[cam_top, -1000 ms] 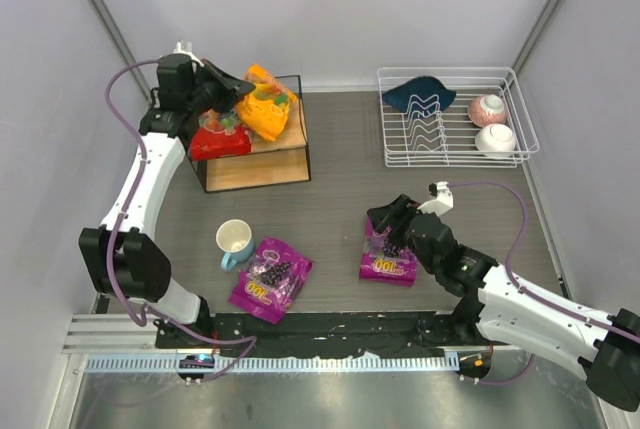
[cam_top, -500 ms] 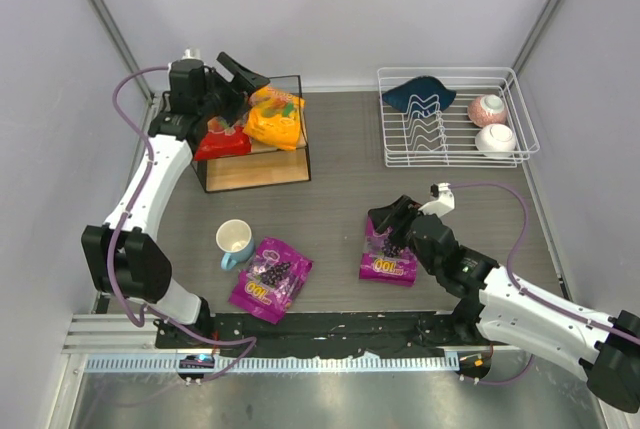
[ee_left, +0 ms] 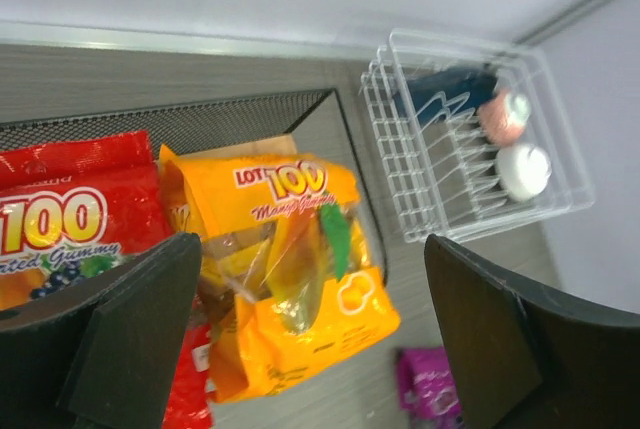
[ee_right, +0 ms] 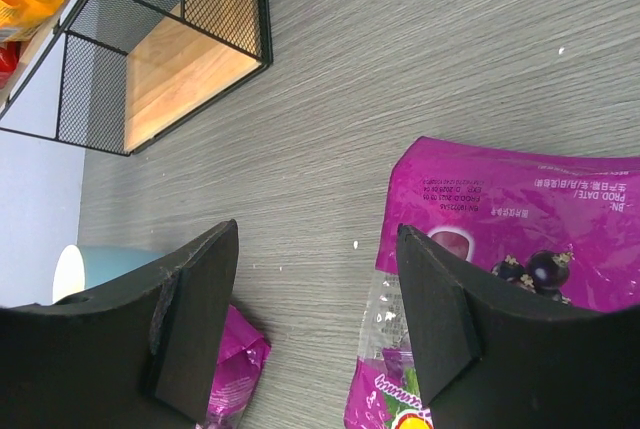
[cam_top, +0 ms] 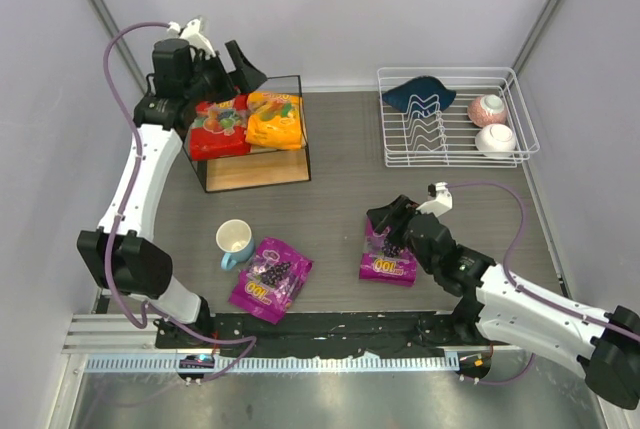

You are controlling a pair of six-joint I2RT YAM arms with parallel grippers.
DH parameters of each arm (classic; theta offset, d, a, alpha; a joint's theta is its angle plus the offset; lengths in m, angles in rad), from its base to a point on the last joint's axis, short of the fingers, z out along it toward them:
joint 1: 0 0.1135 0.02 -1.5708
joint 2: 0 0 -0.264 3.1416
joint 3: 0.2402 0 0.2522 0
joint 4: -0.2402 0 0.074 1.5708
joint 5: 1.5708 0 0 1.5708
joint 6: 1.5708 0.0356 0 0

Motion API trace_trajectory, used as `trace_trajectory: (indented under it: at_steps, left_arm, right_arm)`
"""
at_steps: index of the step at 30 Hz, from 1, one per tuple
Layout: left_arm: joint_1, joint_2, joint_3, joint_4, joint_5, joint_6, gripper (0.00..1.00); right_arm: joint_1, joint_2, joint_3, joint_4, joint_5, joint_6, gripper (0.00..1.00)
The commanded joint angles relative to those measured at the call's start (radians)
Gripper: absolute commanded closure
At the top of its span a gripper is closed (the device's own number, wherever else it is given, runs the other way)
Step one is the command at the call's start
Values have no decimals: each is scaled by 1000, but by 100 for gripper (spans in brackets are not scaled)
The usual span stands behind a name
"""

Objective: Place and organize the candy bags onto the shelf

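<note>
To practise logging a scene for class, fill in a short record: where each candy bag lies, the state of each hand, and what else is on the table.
Top of shelf: red bag and orange bag, side by side
On table: first purple bag beside the mug; second purple bag to the right
Left hand: open, above the shelf's bags
Right hand: open, over the second purple bag
Also present: white dish rack holding two bowls and a dark plate
</note>
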Motion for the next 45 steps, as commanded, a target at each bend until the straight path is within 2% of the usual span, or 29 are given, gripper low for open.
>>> trace_trajectory:
  at_steps: [1, 5, 6, 15, 21, 26, 36, 40, 45]
  left_arm:
    - [6, -4, -8, -62, 150, 365, 4]
    - [5, 6, -22, -96, 237, 486, 20]
    - [5, 14, -12, -109, 244, 514, 28]
    - [-7, 72, -9, -149, 348, 583, 74]
    - [-27, 90, -61, -162, 307, 650, 91]
    - [-30, 115, -91, -197, 232, 684, 94]
    - [-32, 158, -81, -232, 187, 680, 99]
    - [-30, 132, -48, -220, 196, 661, 99]
    - [-32, 89, 40, -205, 228, 597, 94]
  right_arm:
    - [5, 14, 6, 57, 23, 3, 30]
    - [4, 28, 14, 58, 23, -2, 30]
    - [4, 34, 14, 60, 21, 0, 30]
    - [5, 51, 19, 67, 20, 1, 30]
    - [4, 66, 25, 70, 20, 1, 30]
    - [2, 83, 32, 72, 17, 0, 30]
    - [5, 92, 32, 78, 14, -2, 30]
    - [4, 88, 29, 78, 15, -2, 30]
    - [4, 91, 31, 80, 12, 0, 30]
